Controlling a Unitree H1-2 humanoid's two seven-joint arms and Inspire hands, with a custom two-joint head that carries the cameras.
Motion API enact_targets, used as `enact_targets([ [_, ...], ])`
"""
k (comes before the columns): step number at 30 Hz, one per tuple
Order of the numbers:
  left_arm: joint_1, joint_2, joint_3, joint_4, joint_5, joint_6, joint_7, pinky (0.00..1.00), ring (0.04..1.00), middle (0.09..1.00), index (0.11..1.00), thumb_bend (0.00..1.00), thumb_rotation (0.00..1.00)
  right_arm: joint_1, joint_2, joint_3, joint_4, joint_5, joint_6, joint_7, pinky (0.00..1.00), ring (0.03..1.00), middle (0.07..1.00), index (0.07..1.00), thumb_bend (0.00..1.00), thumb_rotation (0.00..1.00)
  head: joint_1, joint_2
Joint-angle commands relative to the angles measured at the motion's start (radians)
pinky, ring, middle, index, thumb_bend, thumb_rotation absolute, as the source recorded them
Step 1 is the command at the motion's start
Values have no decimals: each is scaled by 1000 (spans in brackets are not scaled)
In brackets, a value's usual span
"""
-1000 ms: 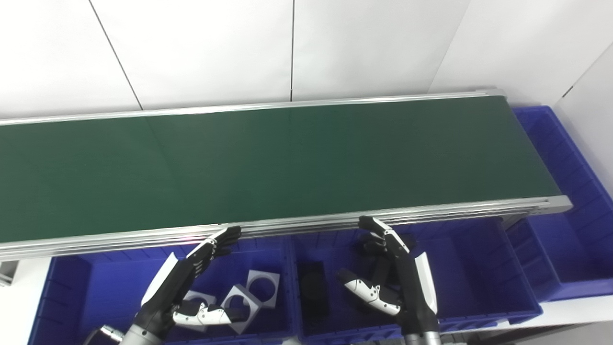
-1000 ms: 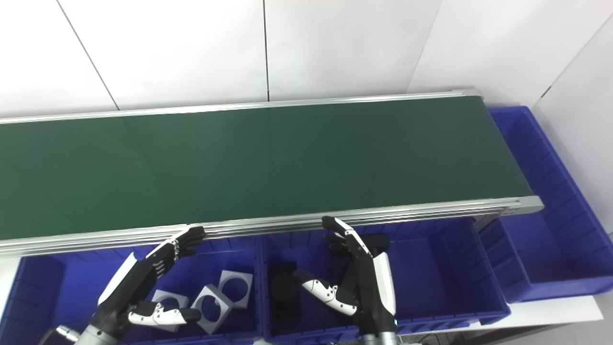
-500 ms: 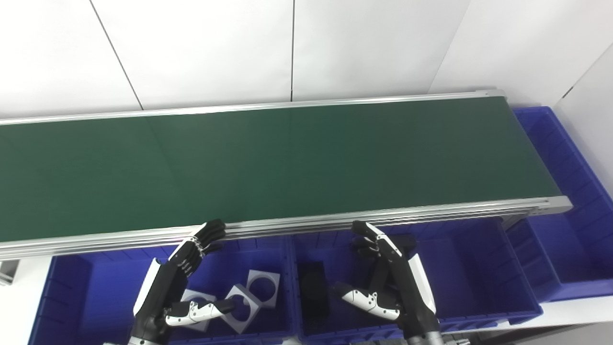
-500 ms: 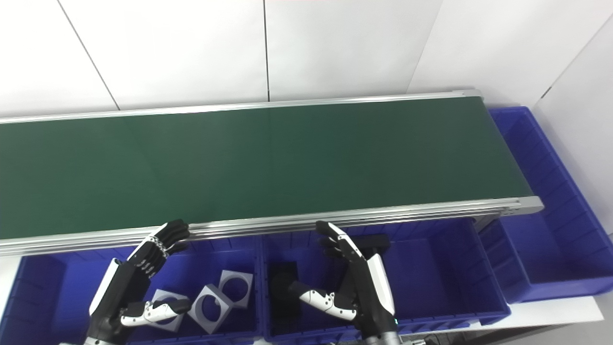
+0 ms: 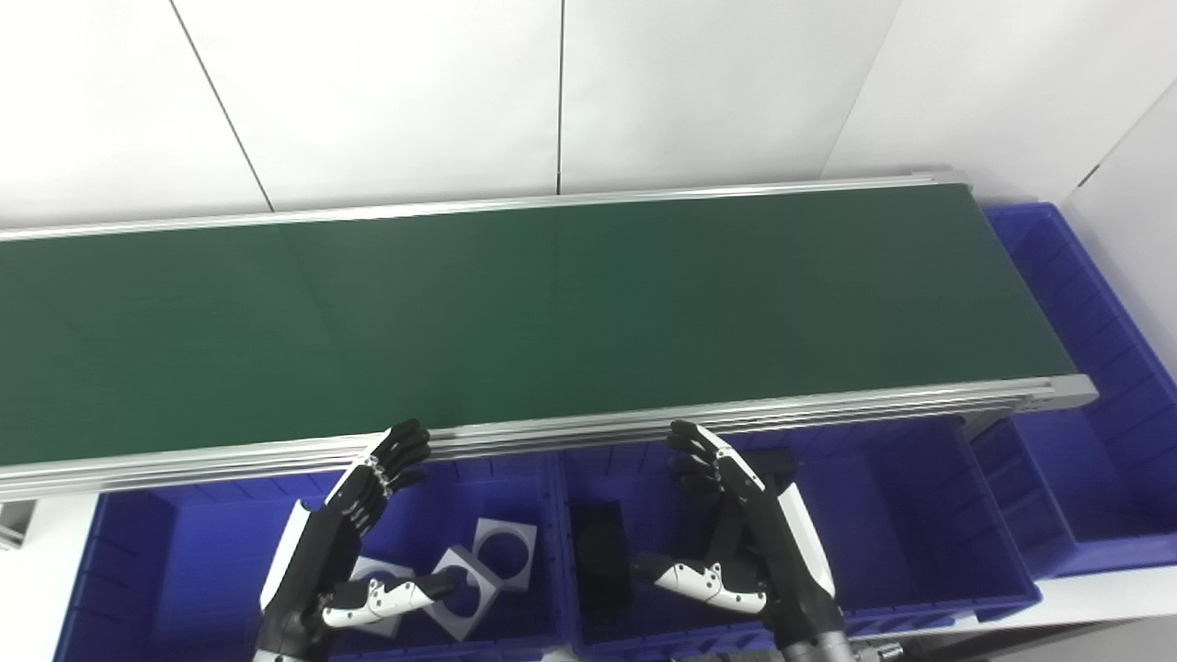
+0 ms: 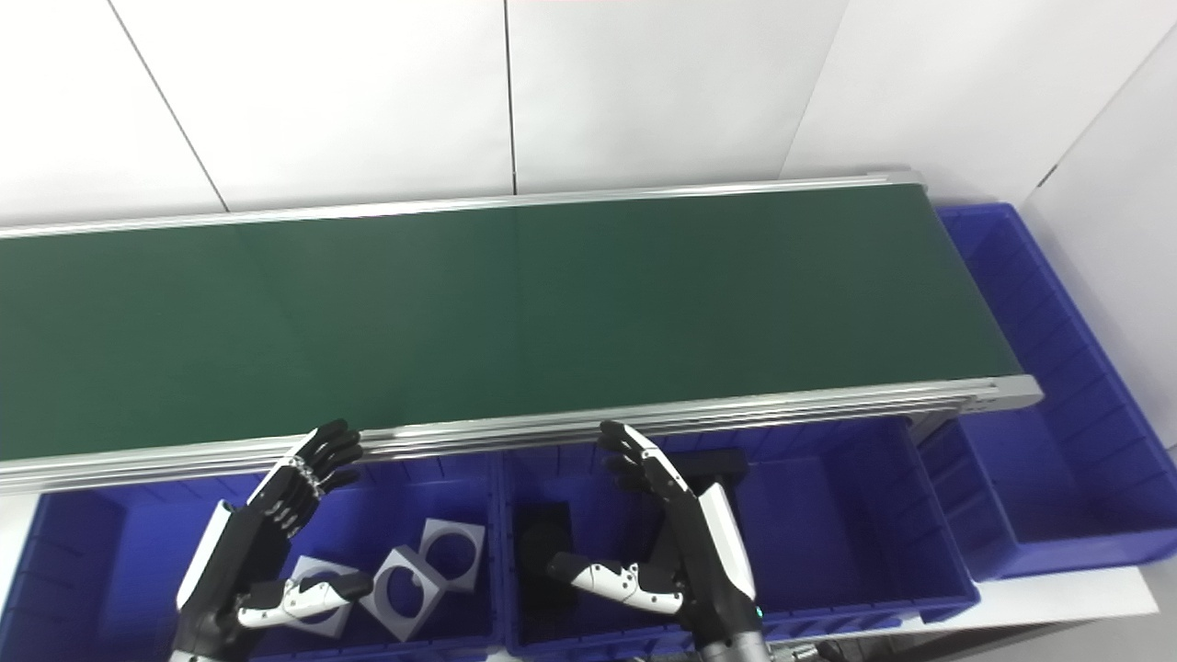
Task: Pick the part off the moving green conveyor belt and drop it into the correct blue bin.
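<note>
Green conveyor belt (image 5: 552, 313) bare along its whole visible length, no part riding on it. Left hand (image 5: 336, 552) raised over the left blue bin (image 5: 138, 552), fingers spread, thumb out sideways, holding nothing. Right hand (image 5: 745, 533) raised over the middle blue bin (image 5: 883, 515), likewise spread and empty. Grey square parts with round holes (image 5: 478, 570) lying in the left bin; a black part (image 5: 598, 561) lying in the middle bin. Another blue bin (image 5: 1094, 441) at the belt's right end.
</note>
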Motion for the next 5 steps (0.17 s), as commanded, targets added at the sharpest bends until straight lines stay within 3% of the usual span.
enact_targets([
  [1,-2,0,6,-15,3,-44,15,817,865,880,885,876,290,3,8,1,-31,3,-10,0,715,775,834,868,803,432,-2,-4],
  [5,-2,-1,8,-8,2,-43,9,809,867,885,886,866,287,7,11,-4,-19,7,-13,-5,713,771,830,867,786,425,44,-24],
])
